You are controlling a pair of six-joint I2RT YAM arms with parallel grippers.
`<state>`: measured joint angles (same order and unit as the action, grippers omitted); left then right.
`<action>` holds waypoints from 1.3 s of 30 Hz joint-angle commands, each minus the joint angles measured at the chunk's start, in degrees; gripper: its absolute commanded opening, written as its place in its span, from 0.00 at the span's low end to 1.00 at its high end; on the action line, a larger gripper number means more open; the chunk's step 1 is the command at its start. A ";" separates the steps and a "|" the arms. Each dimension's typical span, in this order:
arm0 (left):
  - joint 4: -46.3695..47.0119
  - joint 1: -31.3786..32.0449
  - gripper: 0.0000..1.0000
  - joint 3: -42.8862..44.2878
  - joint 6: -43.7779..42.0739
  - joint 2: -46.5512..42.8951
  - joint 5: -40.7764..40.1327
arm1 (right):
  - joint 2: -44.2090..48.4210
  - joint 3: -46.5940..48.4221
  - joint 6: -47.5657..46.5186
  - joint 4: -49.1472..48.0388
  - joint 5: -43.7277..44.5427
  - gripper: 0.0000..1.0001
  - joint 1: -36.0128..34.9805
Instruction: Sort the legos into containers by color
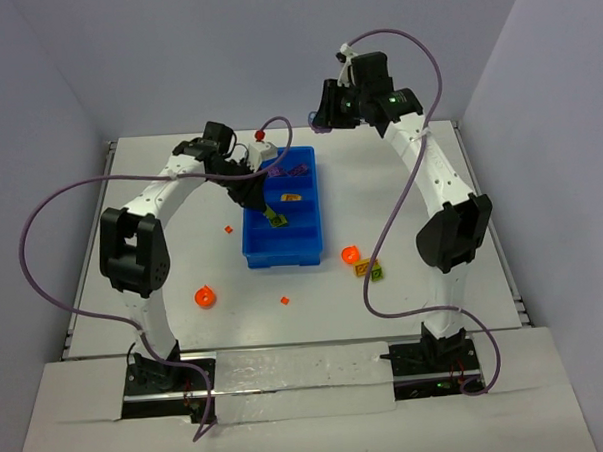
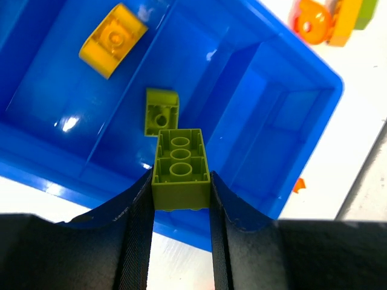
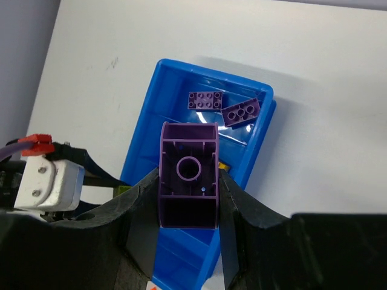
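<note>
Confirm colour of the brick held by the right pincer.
A purple plastic lego brick, clamped in the right pincer; clearest in right wrist view.

This was a robotics lab's test cell, a white tabletop (image 1: 164,292) boxed in by plain pale walls (image 1: 274,47) at the back and on both sides. Two black-and-white jointed machines, the left arm (image 1: 155,197) and the right arm (image 1: 441,175), were bolted at its near edge, with purple cables (image 1: 22,243) looping loose from them. The only goods on it were a blue tray (image 1: 283,259) and scattered toy bricks (image 1: 368,269).
</note>
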<state>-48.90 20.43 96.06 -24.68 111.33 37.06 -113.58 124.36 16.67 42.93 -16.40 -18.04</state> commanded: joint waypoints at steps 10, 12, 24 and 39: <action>3.26 0.14 0.52 -1.04 -1.62 -2.99 -4.01 | 0.10 2.48 -3.70 -0.35 2.15 0.00 -1.56; 3.25 -0.14 0.67 -0.95 -2.58 -3.86 -1.85 | -0.69 3.05 -3.64 -0.58 1.30 0.00 -1.56; 19.02 -7.11 0.96 1.54 15.31 -13.31 6.06 | -6.79 3.53 -6.07 -3.95 -0.62 0.00 -5.31; 25.19 -10.93 0.99 -0.08 23.54 -17.55 -10.59 | -18.49 8.35 -8.67 -6.95 6.69 0.05 -8.06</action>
<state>-26.78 9.65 96.66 -4.08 96.08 33.06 -130.67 128.74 9.48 40.43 -13.24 -26.22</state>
